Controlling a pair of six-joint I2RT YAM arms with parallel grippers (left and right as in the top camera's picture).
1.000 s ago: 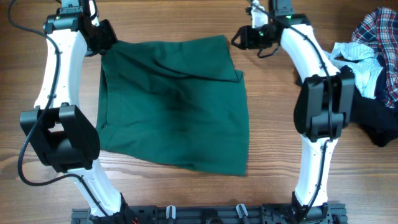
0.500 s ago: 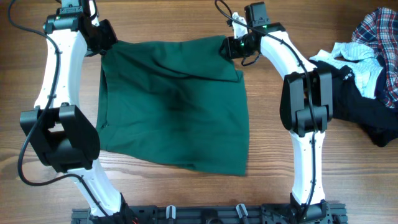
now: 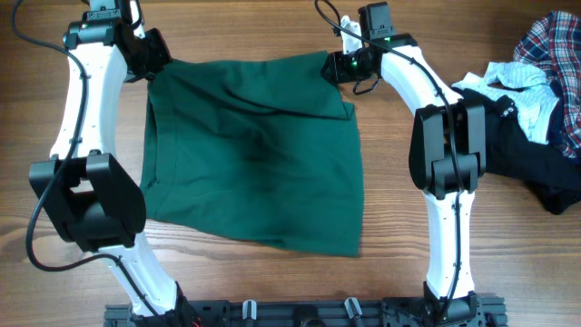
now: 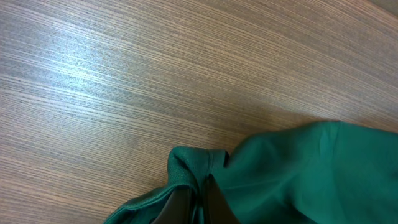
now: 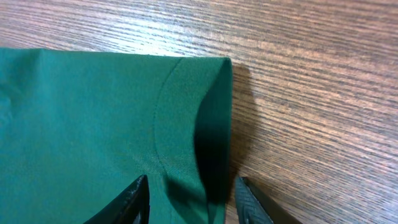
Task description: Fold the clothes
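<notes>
The dark green garment (image 3: 254,154) lies spread in the middle of the wooden table, its far left corner held up. My left gripper (image 3: 152,56) is at its far left corner, shut on a bunched bit of green cloth (image 4: 186,165); in the left wrist view its dark fingers (image 4: 177,205) pinch the fabric. My right gripper (image 3: 338,65) is at the far right corner, open. Its fingertips (image 5: 134,202) straddle the folded, seamed edge of the green cloth (image 5: 93,112) without pressing it. At the right edge lies a pile with the plaid shirt (image 3: 554,36), the white piece (image 3: 513,77) and the black one (image 3: 536,163).
The right arm's white links (image 3: 449,136) run down beside the garment's right edge, the left arm's (image 3: 86,136) down its left edge. A black rail (image 3: 300,313) lines the near table edge. A cable (image 3: 23,36) trails at the far left.
My right gripper has swung left to the garment's far right corner and its jaws have narrowed a little. The left gripper and the garment have not moved.
</notes>
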